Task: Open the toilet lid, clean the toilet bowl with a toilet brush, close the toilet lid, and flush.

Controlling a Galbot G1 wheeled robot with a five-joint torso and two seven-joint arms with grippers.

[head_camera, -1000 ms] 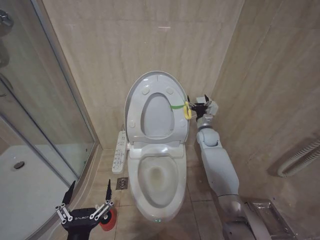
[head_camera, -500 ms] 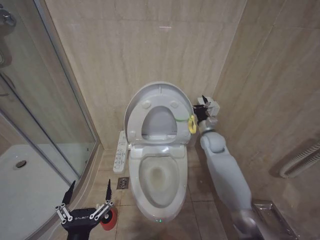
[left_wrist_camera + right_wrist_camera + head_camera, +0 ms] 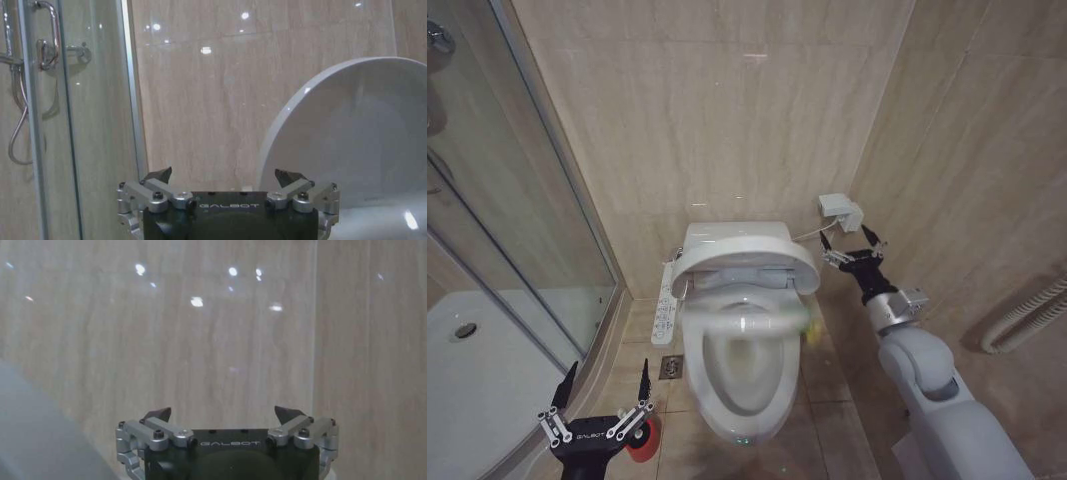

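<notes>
The lid is partly lowered, tilted forward over the far part of the bowl, and it looks blurred. The seat under it is also blurred, with a smear of yellow-green at its right end. The right gripper is in the air just to the right of the lid, near the right wall, and its jaws do not touch the lid. These jaws are wide open and hold nothing; in the right wrist view the right gripper has only the beige wall tiles in front of it, and a grey-white curved surface sits at one corner.

The left gripper is low and near, to the left of the bowl, well apart from the lid. Its jaws are also wide open and empty. Just behind its body, on the floor, a red cup is partly visible. In the left wrist view the left gripper points toward the far wall, with the white lid beyond it on one side and the glass shower door on the other.

The word GALBOT is written in white on the black body of each gripper. The button panel lies along the left side of the bowl; its marks are too small to read. A small green light shows on the near front of the bowl. A white box is fixed on the wall above the right gripper.
</notes>
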